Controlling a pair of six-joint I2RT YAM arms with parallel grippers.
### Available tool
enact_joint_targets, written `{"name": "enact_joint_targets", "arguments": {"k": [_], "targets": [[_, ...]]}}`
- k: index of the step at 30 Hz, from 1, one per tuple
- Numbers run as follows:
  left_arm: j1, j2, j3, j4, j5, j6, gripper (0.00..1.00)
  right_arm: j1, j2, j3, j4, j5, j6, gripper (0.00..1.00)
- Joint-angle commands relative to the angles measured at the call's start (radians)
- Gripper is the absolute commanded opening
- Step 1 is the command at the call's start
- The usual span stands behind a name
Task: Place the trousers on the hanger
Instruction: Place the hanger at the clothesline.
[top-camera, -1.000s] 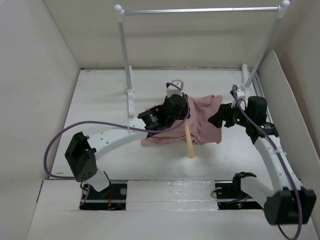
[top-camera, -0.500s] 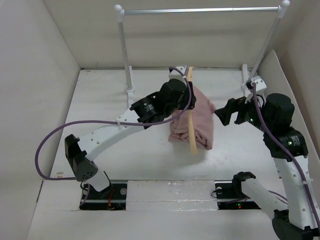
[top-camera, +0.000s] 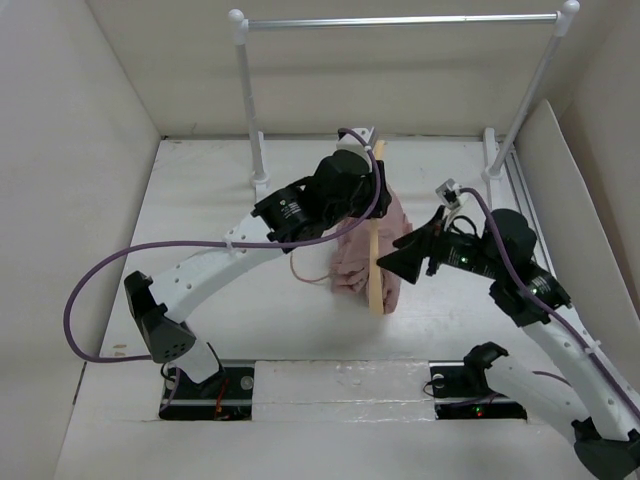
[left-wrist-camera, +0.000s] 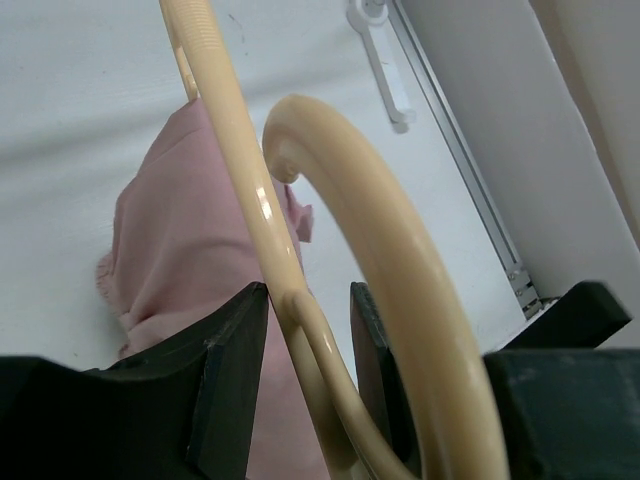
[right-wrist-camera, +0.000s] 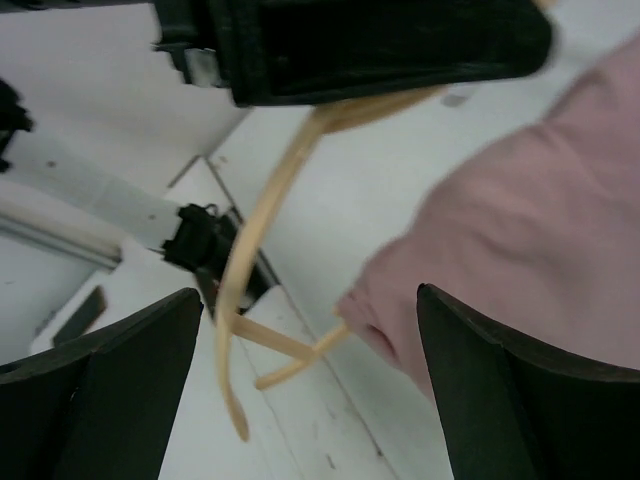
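Note:
My left gripper (top-camera: 368, 172) is shut on the neck of the light-tan wooden hanger (top-camera: 374, 290) and holds it raised above the table. In the left wrist view the hanger (left-wrist-camera: 262, 215) runs between my dark jaws (left-wrist-camera: 305, 370), with its hook (left-wrist-camera: 385, 240) curving beside them. The dusty-pink trousers (top-camera: 348, 260) hang bunched over the hanger; they also show in the left wrist view (left-wrist-camera: 185, 250). My right gripper (top-camera: 395, 262) is open and empty, just right of the hanging trousers. In the right wrist view its fingers (right-wrist-camera: 110, 390) frame the hanger (right-wrist-camera: 250, 250) and the trousers (right-wrist-camera: 520, 220).
The silver-and-white clothes rail (top-camera: 400, 20) stands at the back on two posts with feet (top-camera: 260, 185); one foot also shows in the left wrist view (left-wrist-camera: 385, 65). White walls enclose the table on the left, back and right. A purple cable (top-camera: 110, 280) loops from my left arm.
My left gripper has lifted the hanger off the table, so the trousers now hang bunched from it. My right gripper swung out to the right, then came back in beside the trousers.

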Motion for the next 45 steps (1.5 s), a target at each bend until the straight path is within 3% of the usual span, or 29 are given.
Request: {"name": "enact_joint_targets", "arguments": {"k": [1,6,8,9,11,13,15,16,17,19,20,25,30,40,45], "targets": [[-0.001,-0.025,0.072,0.087,0.012,0.014,0.00,0.096,0.016,-0.025,0.285,0.002,0.142,0.94],[-0.001,-0.019,0.060,0.099,0.009,0.020,0.00,0.202,0.069,-0.053,0.402,0.070,0.171,0.91],[-0.001,-0.022,0.043,0.111,0.012,0.019,0.00,0.211,0.088,-0.050,0.405,0.079,0.167,0.81],[-0.001,-0.022,0.040,0.116,0.014,0.020,0.00,0.211,0.089,-0.050,0.400,0.089,0.167,0.73],[-0.001,-0.021,0.043,0.121,0.015,0.022,0.00,0.220,0.092,-0.059,0.406,0.108,0.171,0.39],[-0.001,-0.019,0.051,0.122,0.011,0.020,0.00,0.220,0.094,-0.080,0.435,0.108,0.188,0.12],[-0.001,-0.018,0.055,0.122,0.005,0.019,0.00,0.220,0.089,-0.085,0.474,0.123,0.219,0.00],[-0.001,-0.021,0.063,0.124,0.003,0.020,0.00,0.220,0.088,-0.079,0.486,0.134,0.227,0.00],[-0.001,-0.025,0.069,0.124,0.005,0.025,0.09,0.220,0.082,-0.071,0.492,0.172,0.240,0.00],[0.013,-0.042,0.103,0.122,0.025,0.031,0.37,0.193,0.089,-0.022,0.494,0.188,0.241,0.00],[0.013,-0.047,0.123,0.110,0.029,0.033,0.61,0.173,0.114,0.004,0.486,0.169,0.236,0.00],[0.028,-0.071,0.346,0.023,-0.001,0.082,0.98,0.026,0.223,0.175,0.500,0.059,0.245,0.00],[0.037,-0.151,0.416,-0.034,-0.035,0.100,0.99,-0.177,0.342,0.382,0.477,-0.059,0.227,0.00],[0.037,-0.458,-0.077,0.004,-0.093,-0.018,0.99,-0.510,0.594,0.584,0.624,-0.233,0.394,0.00],[0.037,-0.533,-0.230,0.015,-0.078,-0.088,0.99,-0.558,0.729,0.659,0.696,-0.263,0.454,0.00]]}}
